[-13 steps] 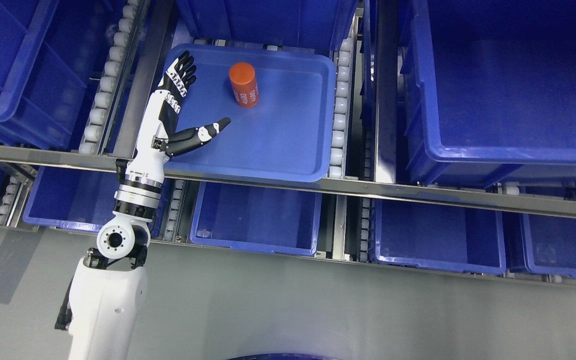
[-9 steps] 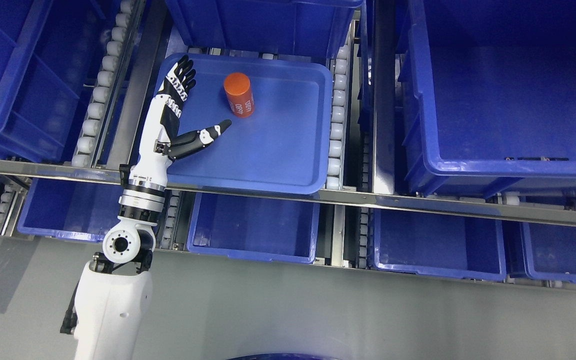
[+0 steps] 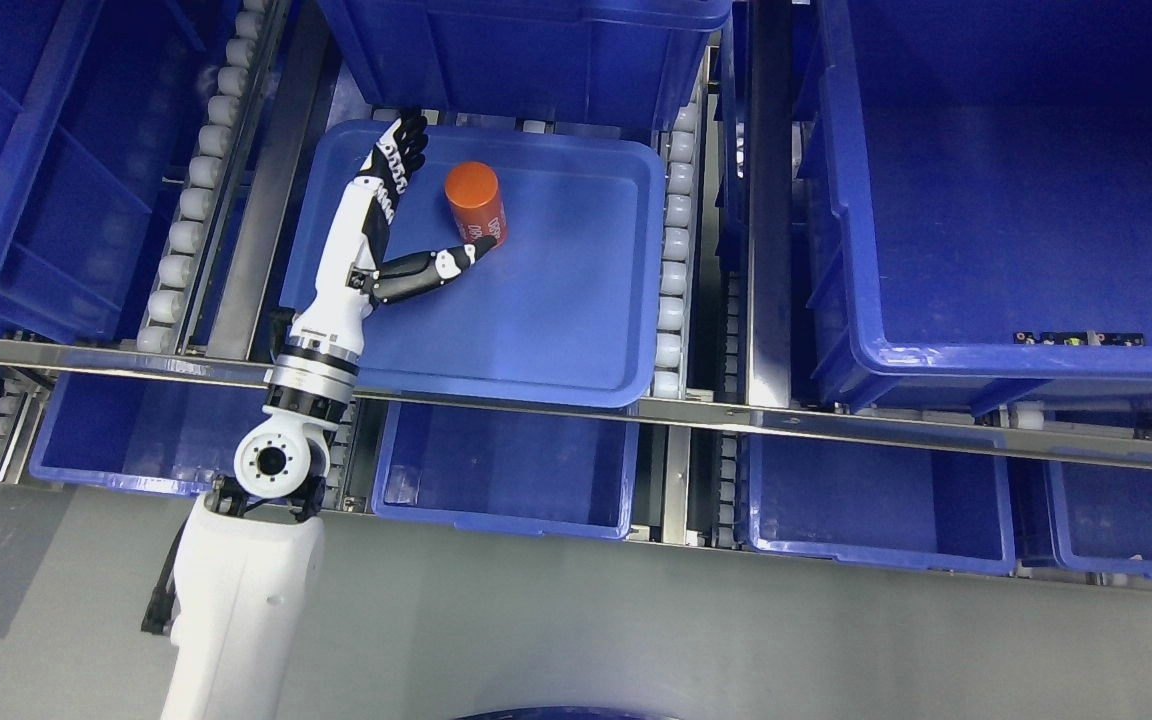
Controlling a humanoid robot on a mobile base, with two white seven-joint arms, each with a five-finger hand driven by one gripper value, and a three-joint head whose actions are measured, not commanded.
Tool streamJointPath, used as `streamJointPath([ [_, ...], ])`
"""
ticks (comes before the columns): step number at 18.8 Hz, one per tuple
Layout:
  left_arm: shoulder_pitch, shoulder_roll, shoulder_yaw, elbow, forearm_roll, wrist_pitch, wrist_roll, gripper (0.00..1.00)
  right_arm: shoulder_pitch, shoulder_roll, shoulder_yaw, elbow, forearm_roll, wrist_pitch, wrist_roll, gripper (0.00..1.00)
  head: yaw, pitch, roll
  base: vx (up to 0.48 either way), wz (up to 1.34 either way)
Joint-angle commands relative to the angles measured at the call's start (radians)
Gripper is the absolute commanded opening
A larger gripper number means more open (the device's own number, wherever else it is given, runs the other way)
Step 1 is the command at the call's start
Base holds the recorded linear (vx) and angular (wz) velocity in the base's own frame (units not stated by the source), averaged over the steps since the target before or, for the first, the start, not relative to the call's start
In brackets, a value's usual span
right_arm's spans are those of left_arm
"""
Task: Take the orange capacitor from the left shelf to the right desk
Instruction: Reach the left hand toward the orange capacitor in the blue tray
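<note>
Head view: left hand [image 3: 406, 215], fingers spread wide, has advanced beside the orange cylindrical capacitor [image 3: 476, 205] at twelve o'clock on the shallow blue plastic tray [image 3: 576, 330]; thumb now alongside; grasp imminent.

The white print on the orange capacitor [image 3: 476, 205] is too small to read, and its lower end is covered by the thumb of the left robot hand [image 3: 391, 225]. The upper bin [image 3: 526, 50] is cut off by the top edge. Small items in the right bin's [image 3: 1016, 200] front corner cannot be identified.
</note>
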Motion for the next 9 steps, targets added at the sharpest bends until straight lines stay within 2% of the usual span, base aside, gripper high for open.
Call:
streamJointPath([
  [1,-0.087,0.005,-0.057,0.15,-0.036,0.029,-0.002,0.98,-0.002,-0.017,-0.011,-0.034,0.0,-0.002,0.0,1.0,0.0,0.0,0.0,0.012,0.0],
  [6,-0.127,0.005,-0.105,0.234,-0.037,0.031,-0.002,0.94,-0.002,-0.017,-0.011,-0.034,0.0,0.0,0.0,1.0,0.0,0.0,0.0,0.0,0.0],
  [9,-0.127,0.005,-0.107,0.239,-0.039,0.022,-0.002,0.87,-0.002,-0.017,-0.011,-0.034,0.0,0.0,0.0,1.0,0.0,0.0,0.0,0.0,0.0],
])
